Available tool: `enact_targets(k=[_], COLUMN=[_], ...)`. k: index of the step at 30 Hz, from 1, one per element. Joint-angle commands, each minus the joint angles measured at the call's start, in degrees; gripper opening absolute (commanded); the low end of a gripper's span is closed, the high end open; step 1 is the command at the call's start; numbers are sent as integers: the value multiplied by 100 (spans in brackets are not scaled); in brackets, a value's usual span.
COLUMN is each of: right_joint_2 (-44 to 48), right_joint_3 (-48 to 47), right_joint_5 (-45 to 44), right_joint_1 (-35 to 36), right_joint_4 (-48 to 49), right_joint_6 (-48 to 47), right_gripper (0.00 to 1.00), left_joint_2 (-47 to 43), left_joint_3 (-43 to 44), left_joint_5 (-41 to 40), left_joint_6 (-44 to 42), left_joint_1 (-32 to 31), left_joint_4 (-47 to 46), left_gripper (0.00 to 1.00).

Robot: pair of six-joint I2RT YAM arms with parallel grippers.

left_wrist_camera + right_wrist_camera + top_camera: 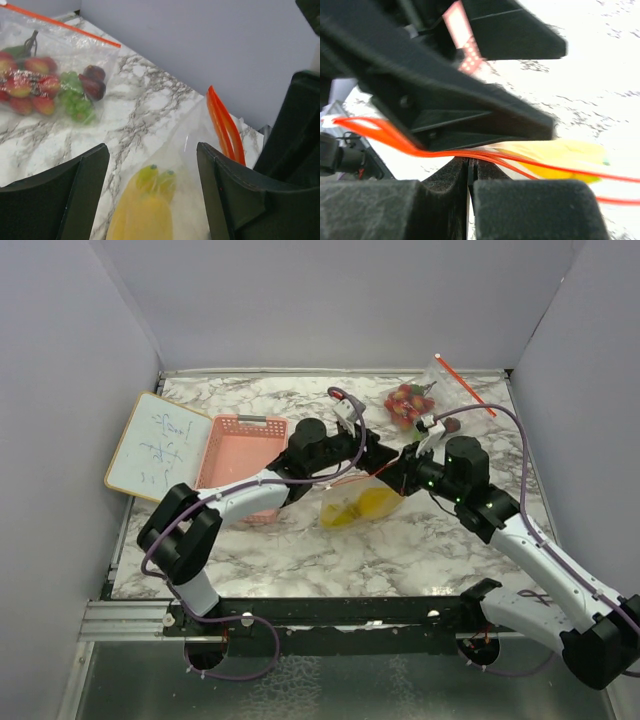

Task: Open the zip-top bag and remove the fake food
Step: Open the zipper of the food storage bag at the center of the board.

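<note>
Both claws meet at the zip-top bag (360,508), middle of the table (300,550)!
Right claw (468,186) is pressed together, pinching the orange zip strip (445,152). Left claw (152,200) hangs spread wide over the bag, yellow fake food (142,215) inside. A second bag (415,400) lies far right.

Top view: table (300,545), white marble with grey veining; basket (240,445), pink, slotted; whiteboard (158,445), upper left, white with green writing. Centre: clear zip-top bag (388,483), orange-red zip strip (226,127), yellow fake food (362,506). Upper right, second bag (432,378): red-and-yellow fruits (403,400), green pieces (75,95), dark purple pieces (94,82).
</note>
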State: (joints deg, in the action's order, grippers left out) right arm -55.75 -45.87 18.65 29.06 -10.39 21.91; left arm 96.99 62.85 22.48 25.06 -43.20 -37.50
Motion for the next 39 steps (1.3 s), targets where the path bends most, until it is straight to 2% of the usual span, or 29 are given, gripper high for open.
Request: enact_targets(k=[1, 8, 11, 14, 18, 21, 30, 39], right_joint_2=[-12, 387, 554, 710, 998, 1043, 525, 588], right_joint_3=[-71, 283, 231, 230, 302, 358, 290, 540], right_joint_5=[-1074, -1633, -1630, -1555, -1402, -1178, -734, -987], right_joint_1=[-43, -43, -41, -44, -49, -48, -47, -43], right_joint_4=[154, -81, -246, -353, -312, -163, 37, -89], right_joint_6=[-192, 220, 403, 641, 881, 1115, 1421, 1350], right_gripper=[3, 32, 46, 53, 52, 50, 50, 41], left_joint_2=[-519, -1317, -1663, -1960, -2169, -2131, -1781, -1852], left_joint_3=[-685, -1173, -1525, -1842, -2086, -2157, -2191, -2214], left_joint_5=[-148, -766, -800, -834, -856, -743, -257, -283], left_joint_6=[-476, -928, -858, -663, -474, -297, 167, 154], left_joint_1=[-190, -170, -169, -167, -169, -175, -210, -219], left_joint_4=[671, 1420, 1307, 1120, 840, 592, -60, -41], left_gripper=[76, 82, 67, 44, 23, 0, 0, 0])
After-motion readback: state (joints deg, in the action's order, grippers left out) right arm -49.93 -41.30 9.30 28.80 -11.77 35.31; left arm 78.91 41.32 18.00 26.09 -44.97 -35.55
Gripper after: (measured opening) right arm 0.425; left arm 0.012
